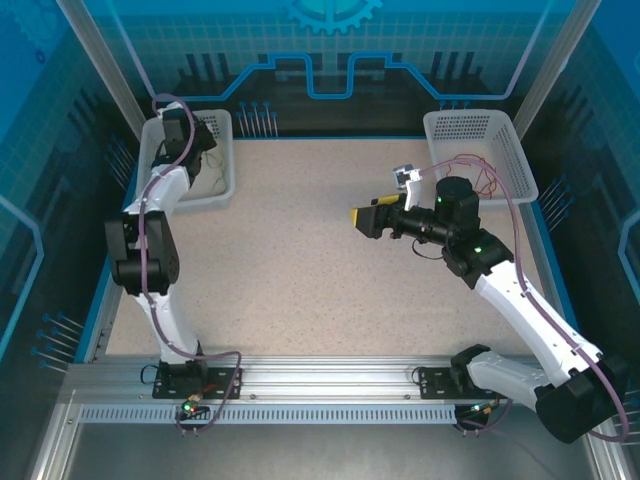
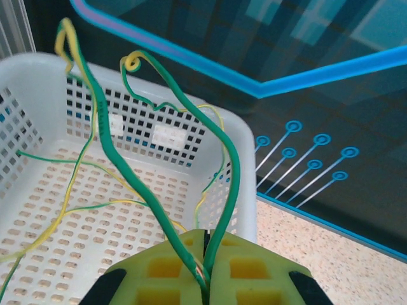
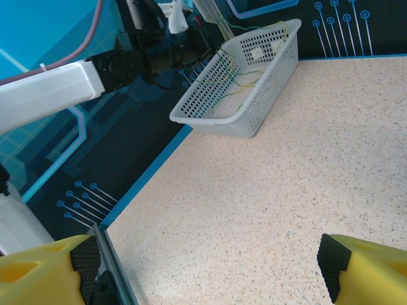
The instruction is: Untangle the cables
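1. Green with a yellow stripe: that's the thick cable (image 2: pixel 230 165) in the left wrist view. Two strands of it rise out of the pinch and curl over at the top. Can't tell if it's one cable folded in half or two separate ones.
2. Thinner yellow-green cables (image 2: pixel 76 210) lie in loose curves on the perforated floor of the white left basket (image 2: pixel 245 136). A couple of them run up toward the far wall.
3. The left claw (image 2: pixel 205 244) is clenched on those thick green strands. Its yellow pads are pressed together with the strands squeezed in the seam, and it's held above the basket.
4. From the top camera, the left basket (image 1: pixel 225 150) sits at the far left corner of the counter (image 1: pixel 320 280), with the left arm reaching over it.
5. Some thin reddish cables (image 1: pixel 484 180) loop around in the other white basket (image 1: pixel 500 125) at the far right corner. They're too small to make out how tangled they are.
6. The right claw (image 1: pixel 368 217) is released, with its yellow fingers spread wide and nothing between them. It hangs over the bare speckled middle of the counter, just in front of the right basket and pointing left.
7. The right wrist view has the same fingers wide apart at the bottom corners, with the left basket (image 3: pixel 254 70) off across the counter (image 3: pixel 305 159).
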Available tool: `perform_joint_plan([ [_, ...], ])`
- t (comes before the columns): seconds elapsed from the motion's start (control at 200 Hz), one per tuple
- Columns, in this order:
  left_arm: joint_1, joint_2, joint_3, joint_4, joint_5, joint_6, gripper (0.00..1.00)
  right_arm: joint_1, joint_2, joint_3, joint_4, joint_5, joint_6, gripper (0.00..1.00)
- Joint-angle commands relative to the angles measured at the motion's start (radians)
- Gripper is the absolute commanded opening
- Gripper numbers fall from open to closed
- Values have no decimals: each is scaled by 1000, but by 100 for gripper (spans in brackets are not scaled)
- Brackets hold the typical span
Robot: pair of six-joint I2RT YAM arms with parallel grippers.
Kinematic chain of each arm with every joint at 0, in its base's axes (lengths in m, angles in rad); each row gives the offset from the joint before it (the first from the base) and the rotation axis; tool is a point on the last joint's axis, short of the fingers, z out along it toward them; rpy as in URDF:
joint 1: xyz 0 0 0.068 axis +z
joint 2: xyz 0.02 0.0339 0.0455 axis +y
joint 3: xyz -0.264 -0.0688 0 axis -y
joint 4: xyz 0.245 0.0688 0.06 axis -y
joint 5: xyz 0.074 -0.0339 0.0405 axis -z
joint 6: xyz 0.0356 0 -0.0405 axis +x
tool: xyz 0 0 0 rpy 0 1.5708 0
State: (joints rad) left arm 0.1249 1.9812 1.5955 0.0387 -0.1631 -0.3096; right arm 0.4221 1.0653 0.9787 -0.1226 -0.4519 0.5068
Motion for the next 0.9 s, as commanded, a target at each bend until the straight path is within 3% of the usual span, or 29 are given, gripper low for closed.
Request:
perform_joint_plan([
  [0.0, 7, 58, 64, -51, -32, -48, 0, -16, -17, -16, 28, -1, -16, 92],
  [0.09, -1, 97, 106, -98, -49, -48, 0, -16, -27, -16, 20, 8, -27, 92],
  [0.16, -14, 113, 134, -140, -102, -30, 17, -16, -31, -15, 15, 14, -34, 92],
  [0.25, -29, 117, 150, -169, -189, -10, 20, -17, -30, -13, 13, 15, -35, 92],
  [0.29, -34, 113, 160, -190, -208, -4, 31, -17, -30, -13, 15, 15, -36, 92],
  [0.335, -40, 100, 173, -218, -235, 1, 49, -18, -28, -12, 18, 18, -36, 92],
  [0.375, -51, 81, 173, -235, -279, 10, 58, -17, -26, -11, 20, 19, -37, 92],
  [0.505, -91, -24, 135, -247, -317, 68, 68, -18, -18, -3, 24, 21, -34, 92],
  [0.825, -133, -358, -86, -420, -294, 46, 79, -19, -16, 6, 24, 71, -48, 92],
  [0.87, -138, -406, -141, -409, -316, 50, 97, -19, -19, 2, 24, 91, -60, 92],
  [0.895, -135, -430, -178, -384, -331, 57, 99, -19, -20, 3, 22, 105, -62, 92],
])
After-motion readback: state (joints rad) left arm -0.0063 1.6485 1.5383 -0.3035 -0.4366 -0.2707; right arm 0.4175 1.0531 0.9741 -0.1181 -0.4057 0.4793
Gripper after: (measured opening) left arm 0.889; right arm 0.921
